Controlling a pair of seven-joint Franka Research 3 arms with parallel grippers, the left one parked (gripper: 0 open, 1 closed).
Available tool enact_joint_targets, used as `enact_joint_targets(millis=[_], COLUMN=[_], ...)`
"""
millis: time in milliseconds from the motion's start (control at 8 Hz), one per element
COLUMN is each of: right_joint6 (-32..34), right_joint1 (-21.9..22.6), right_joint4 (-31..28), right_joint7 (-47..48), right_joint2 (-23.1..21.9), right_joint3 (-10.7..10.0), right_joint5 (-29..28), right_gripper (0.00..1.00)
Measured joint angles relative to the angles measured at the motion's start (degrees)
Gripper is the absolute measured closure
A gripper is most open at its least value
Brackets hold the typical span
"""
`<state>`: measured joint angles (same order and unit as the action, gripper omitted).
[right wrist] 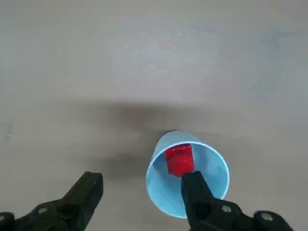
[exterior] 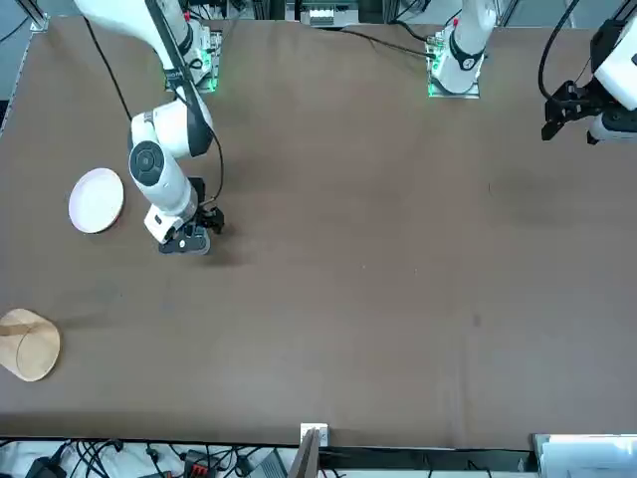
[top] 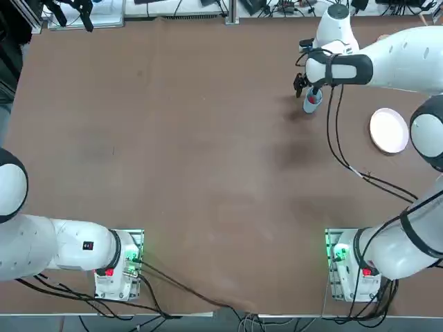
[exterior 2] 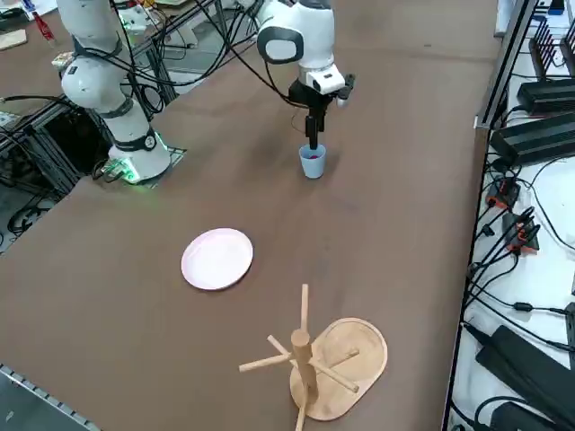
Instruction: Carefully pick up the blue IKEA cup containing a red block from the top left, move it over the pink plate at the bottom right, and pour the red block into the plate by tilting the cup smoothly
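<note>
The blue IKEA cup [top: 311, 104] [exterior 2: 312, 162] [right wrist: 166, 192] stands upright on the brown table, with the red block [right wrist: 179, 159] [exterior 2: 312, 154] lying inside it. My right gripper [top: 306, 91] [exterior: 195, 237] [exterior 2: 313, 136] [right wrist: 142, 192] hangs open just above the cup's rim. In the right wrist view one finger is over the cup's mouth and the other is outside its wall; neither holds anything. The pink plate [top: 388, 130] [exterior: 97, 199] [exterior 2: 217, 259] lies flat and bare, a short way from the cup toward the table's right side.
A tan wooden peg stand [exterior 2: 314, 359] [exterior: 28, 344] with an oval base sits beyond the plate near the table's far right corner. Cables [top: 346, 162] trail from my right arm over the table between the cup and the plate.
</note>
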<state>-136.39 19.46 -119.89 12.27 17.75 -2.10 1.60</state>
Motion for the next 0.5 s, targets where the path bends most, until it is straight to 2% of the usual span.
enact_joint_targets(millis=[500], right_joint6=[-1.09], right_joint1=[-0.01], right_joint4=[-0.01], right_joint7=[-0.17], right_joint2=[1.26], right_joint3=[-0.18], right_joint5=[0.03], right_gripper=[0.01])
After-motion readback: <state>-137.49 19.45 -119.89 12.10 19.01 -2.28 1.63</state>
